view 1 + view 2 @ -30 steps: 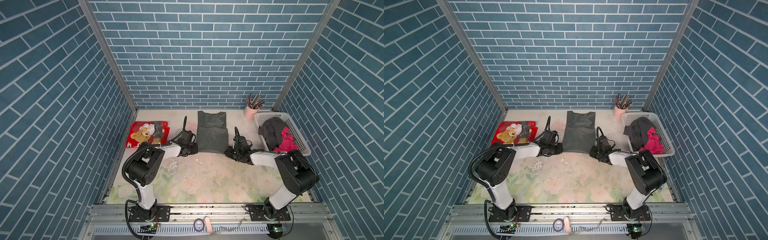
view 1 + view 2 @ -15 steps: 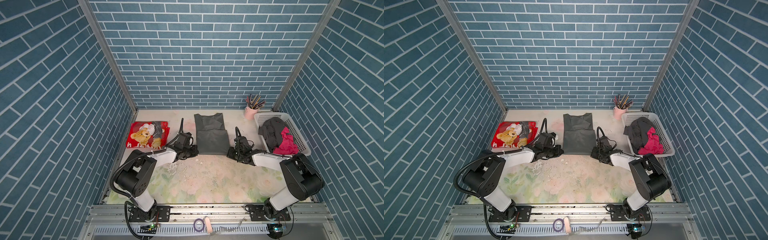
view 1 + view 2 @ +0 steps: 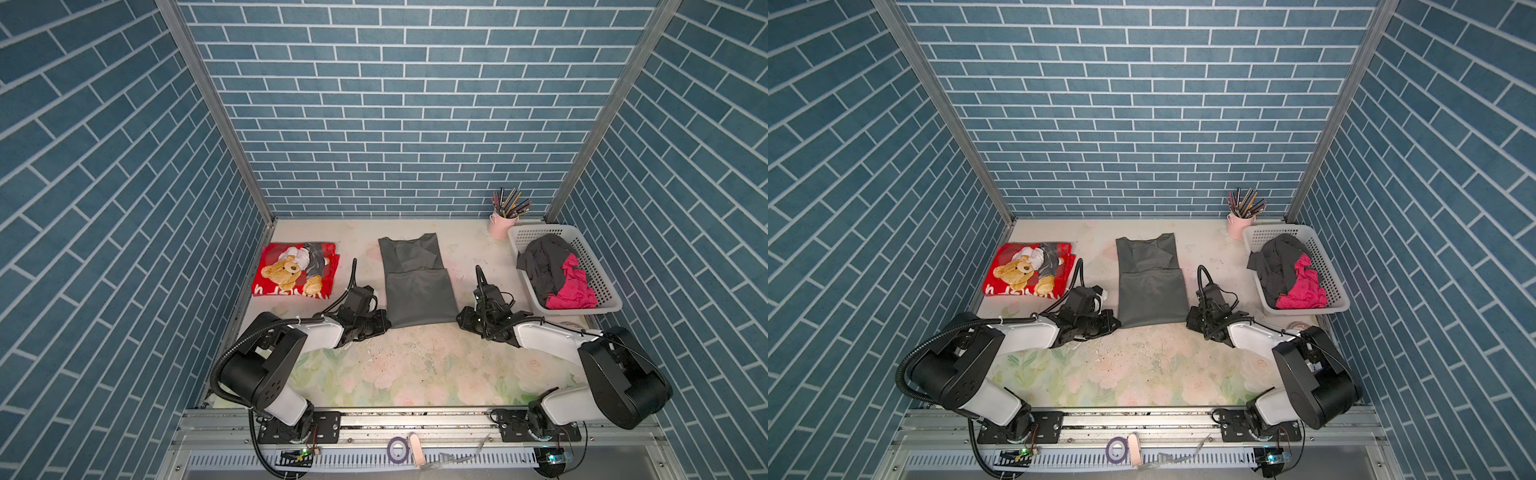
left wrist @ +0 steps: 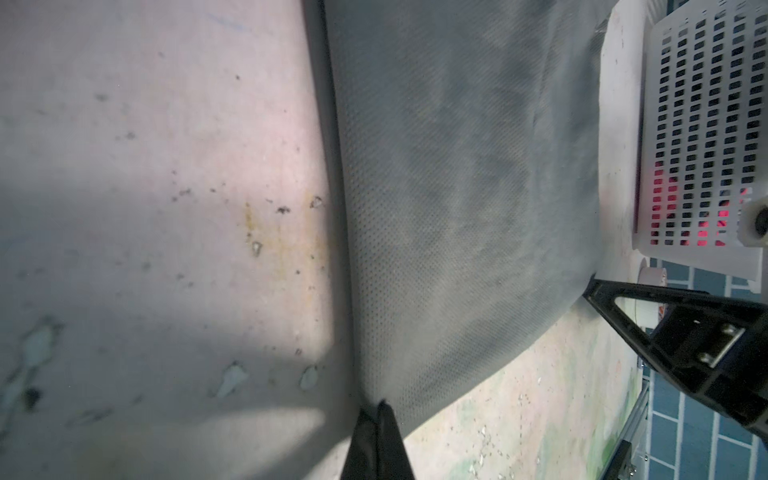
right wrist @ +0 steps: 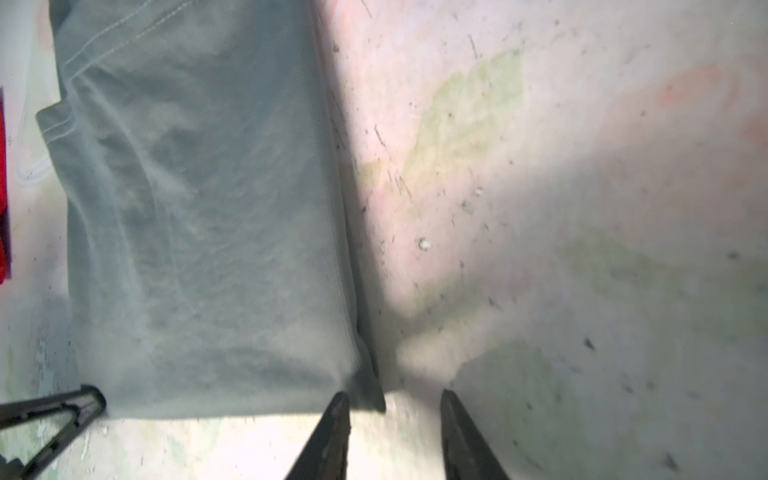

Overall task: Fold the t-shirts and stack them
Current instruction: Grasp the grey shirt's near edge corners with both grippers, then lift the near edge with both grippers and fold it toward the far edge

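Observation:
A plain dark grey t-shirt point(image 3: 415, 291) point(image 3: 1150, 291) lies flat mid-table, its far part folded over. My left gripper point(image 3: 386, 324) point(image 4: 376, 405) is shut on the shirt's near left corner point(image 4: 457, 187). Beside the near right corner, my right gripper point(image 3: 461, 320) point(image 5: 392, 395) stands open, the cloth point(image 5: 208, 228) just reaching past one fingertip. A folded red t-shirt with a teddy-bear print point(image 3: 295, 270) point(image 3: 1030, 270) rests at the left. A dark t-shirt point(image 3: 540, 266) and a magenta one point(image 3: 571, 286) lie crumpled in the basket.
The white perforated basket point(image 3: 582, 309) point(image 3: 1308, 309) stands at the right edge, close to my right arm. A pink cup of pencils point(image 3: 500, 224) is behind it in the back corner. Blue brick walls enclose three sides.
Both grippers drew the grey t-shirt toward the front of the table. The right gripper then opened and let go of its corner; the left stays shut on its corner.

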{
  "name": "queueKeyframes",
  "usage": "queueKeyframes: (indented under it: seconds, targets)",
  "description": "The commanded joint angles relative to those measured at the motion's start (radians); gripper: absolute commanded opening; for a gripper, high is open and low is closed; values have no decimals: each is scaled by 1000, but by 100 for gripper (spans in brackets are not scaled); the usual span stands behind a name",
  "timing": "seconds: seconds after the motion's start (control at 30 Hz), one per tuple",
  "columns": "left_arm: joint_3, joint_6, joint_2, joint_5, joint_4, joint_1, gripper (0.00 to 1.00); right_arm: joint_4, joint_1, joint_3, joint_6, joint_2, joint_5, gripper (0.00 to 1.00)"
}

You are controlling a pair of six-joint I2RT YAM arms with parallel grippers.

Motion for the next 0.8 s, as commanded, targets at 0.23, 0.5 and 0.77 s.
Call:
queueKeyframes:
  seconds: [0.23,0.5,0.77]
  targets:
    - [-28,-43,-41,-5,69,-4,0,99,80,-62,210,13,-30,44]
    - [-56,-47,-76,-11,67,-4,0,187,81,-39,262,95,-10,41]
    - [-87,-61,-116,-20,68,-4,0,214,81,-57,254,60,60,0]
